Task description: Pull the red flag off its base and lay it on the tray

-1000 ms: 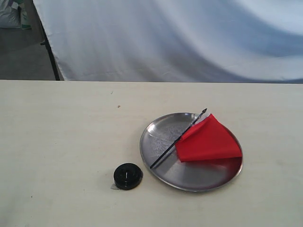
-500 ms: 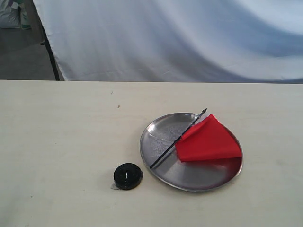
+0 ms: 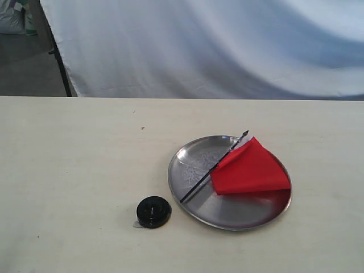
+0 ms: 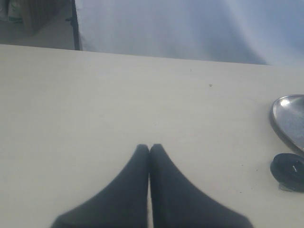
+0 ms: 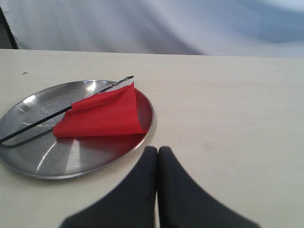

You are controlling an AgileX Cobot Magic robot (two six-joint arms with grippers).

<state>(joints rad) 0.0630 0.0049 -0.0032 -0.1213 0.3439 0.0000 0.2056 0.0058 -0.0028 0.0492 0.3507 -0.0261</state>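
Note:
The red flag (image 3: 250,168) lies flat on the steel tray (image 3: 196,202), its thin black stick slanting across the tray's left half; the right wrist view shows the same flag (image 5: 102,114) on the tray (image 5: 28,161). The round black base (image 3: 153,211) sits on the table just left of the tray, with nothing in its hole; in the left wrist view the base (image 4: 288,167) lies beside the tray's rim (image 4: 280,121). Neither gripper shows in the exterior view. My left gripper (image 4: 149,148) is shut and empty, away from the base. My right gripper (image 5: 157,151) is shut and empty, well above the table and short of the tray.
A pale cream table (image 3: 79,170) carries everything. A white cloth backdrop (image 3: 216,45) hangs behind its far edge, with a black stand leg (image 3: 60,62) at the far left.

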